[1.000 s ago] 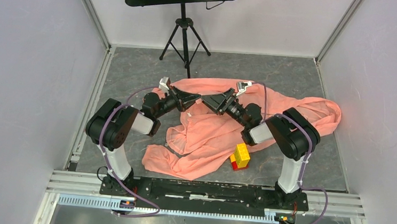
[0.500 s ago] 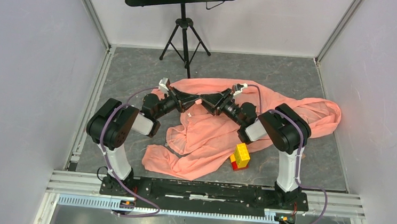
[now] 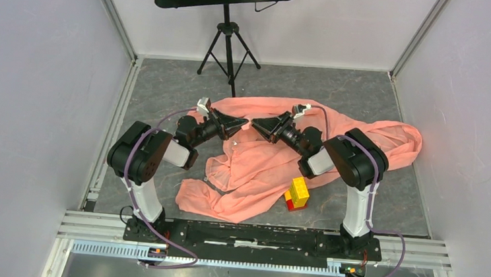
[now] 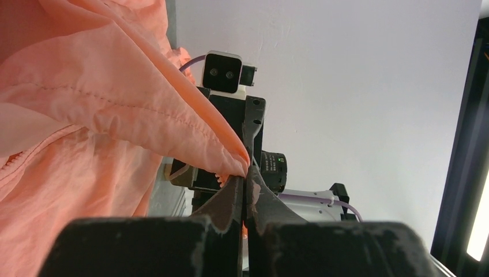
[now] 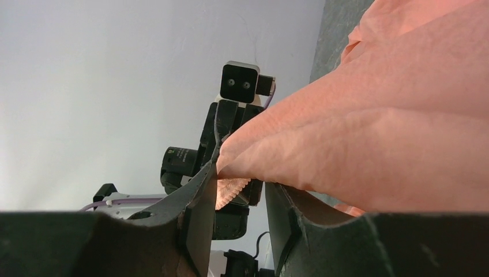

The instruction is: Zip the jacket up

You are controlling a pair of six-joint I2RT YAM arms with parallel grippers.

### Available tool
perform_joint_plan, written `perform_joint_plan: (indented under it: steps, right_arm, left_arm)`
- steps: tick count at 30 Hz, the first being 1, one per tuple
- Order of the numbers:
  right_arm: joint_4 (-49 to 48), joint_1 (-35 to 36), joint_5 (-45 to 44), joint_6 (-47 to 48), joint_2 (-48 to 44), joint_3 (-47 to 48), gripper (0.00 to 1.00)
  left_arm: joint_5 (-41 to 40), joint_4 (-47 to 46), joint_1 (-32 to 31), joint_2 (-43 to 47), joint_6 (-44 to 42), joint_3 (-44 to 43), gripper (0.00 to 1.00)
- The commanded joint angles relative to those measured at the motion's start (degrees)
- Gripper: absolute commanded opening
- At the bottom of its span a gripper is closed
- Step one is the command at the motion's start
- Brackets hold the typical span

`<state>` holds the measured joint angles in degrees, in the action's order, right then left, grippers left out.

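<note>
The salmon-pink jacket (image 3: 260, 166) lies crumpled across the middle of the grey floor. Both grippers meet tip to tip over its upper middle edge. My left gripper (image 3: 241, 122) is shut on a pinch of the jacket's edge (image 4: 173, 121), with the fabric running out of the closed tips (image 4: 247, 173). My right gripper (image 3: 257, 123) faces it. In the right wrist view its fingers (image 5: 203, 190) stand apart with a fold of jacket (image 5: 375, 144) lying between the tips (image 5: 242, 176). A toothed pink strip (image 5: 232, 192) hangs in the gap between them.
A yellow-and-red block stack (image 3: 298, 193) stands on the floor beside the jacket's lower right edge, near the right arm's base. A black tripod stand (image 3: 229, 44) rises at the back. White walls enclose the floor on the left, right and back.
The right arm swung slightly left, pushing its gripper in against the left one, then drew the tip back a little. The left arm and the jacket stayed put.
</note>
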<state>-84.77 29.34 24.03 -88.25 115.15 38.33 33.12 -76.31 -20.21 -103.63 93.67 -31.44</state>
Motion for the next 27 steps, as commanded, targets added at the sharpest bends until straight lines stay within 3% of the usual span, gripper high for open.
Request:
perform_joint_plan:
  steps: [1, 6, 24, 27]
  right_arm:
    - [-27.45, 0.16, 2.95, 1.07, -0.99, 2.17, 0.44]
    - [-27.39, 0.36, 4.21, 1.88, -2.75, 1.6, 0.44]
    - [-27.31, 0.89, 8.05, 2.79, -0.91, 3.68, 0.28]
    - [-27.32, 0.86, 8.47, 2.55, 0.0, 4.43, 0.2]
  left_arm:
    - [1.24, 0.11, 0.39, 0.59, -1.74, -1.51, 0.02]
    - [1.41, 1.43, 0.44, 0.53, -2.62, -1.54, 0.02]
    - [3.01, 3.19, 0.54, 0.5, -3.75, -3.16, 0.02]
    - [3.34, 3.46, 0.6, 0.84, -4.06, -3.01, 0.02]
